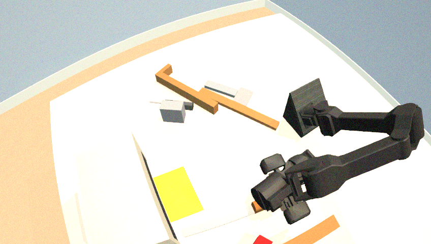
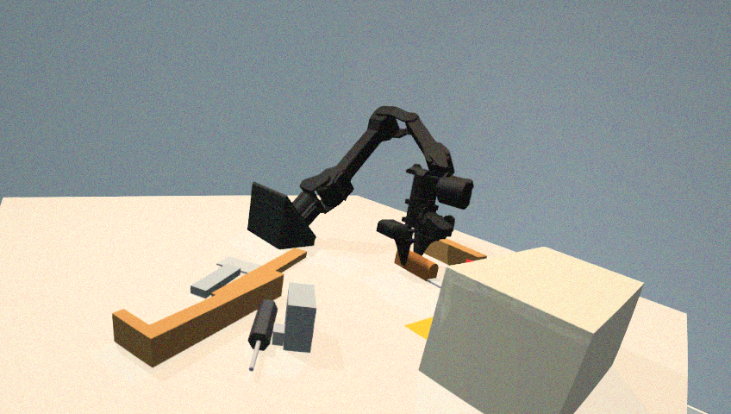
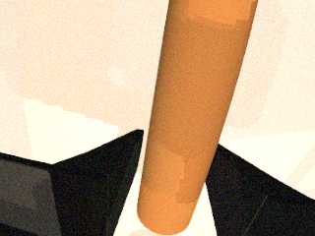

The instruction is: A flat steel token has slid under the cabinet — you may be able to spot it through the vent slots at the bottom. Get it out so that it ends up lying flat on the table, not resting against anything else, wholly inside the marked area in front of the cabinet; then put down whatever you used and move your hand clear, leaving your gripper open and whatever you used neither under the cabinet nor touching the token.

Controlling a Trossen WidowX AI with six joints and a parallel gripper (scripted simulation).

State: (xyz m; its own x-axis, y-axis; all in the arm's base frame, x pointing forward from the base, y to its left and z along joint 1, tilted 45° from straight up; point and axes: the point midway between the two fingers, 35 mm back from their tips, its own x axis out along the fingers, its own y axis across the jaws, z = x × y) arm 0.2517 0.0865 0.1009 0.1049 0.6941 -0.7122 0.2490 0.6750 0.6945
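Before you on the one desk (image 1: pixel 233 148) (image 2: pixel 359 364), your one gripper (image 1: pixel 279 196) (image 2: pixel 411 258) (image 3: pixel 173 142) stands part-open around one orange handle (image 1: pixel 256 207) (image 2: pixel 425 267) (image 3: pixel 197 88), a gap showing along one side. One pale blade (image 1: pixel 217 222) runs from it toward the one cabinet (image 1: pixel 109 193) (image 2: pixel 513 333), near the desk's left edge from above. One yellow area (image 1: pixel 178 193) (image 2: pixel 420 327) fronts the cabinet; you cannot make out the steel token in any view. Toward the desk's upper-left edge lie one hooked orange tool (image 1: pixel 184 90) (image 2: pixel 205 317), one screwdriver (image 1: pixel 188 105) (image 2: pixel 263 323) and one grey block (image 1: pixel 173 112) (image 2: pixel 301 317).
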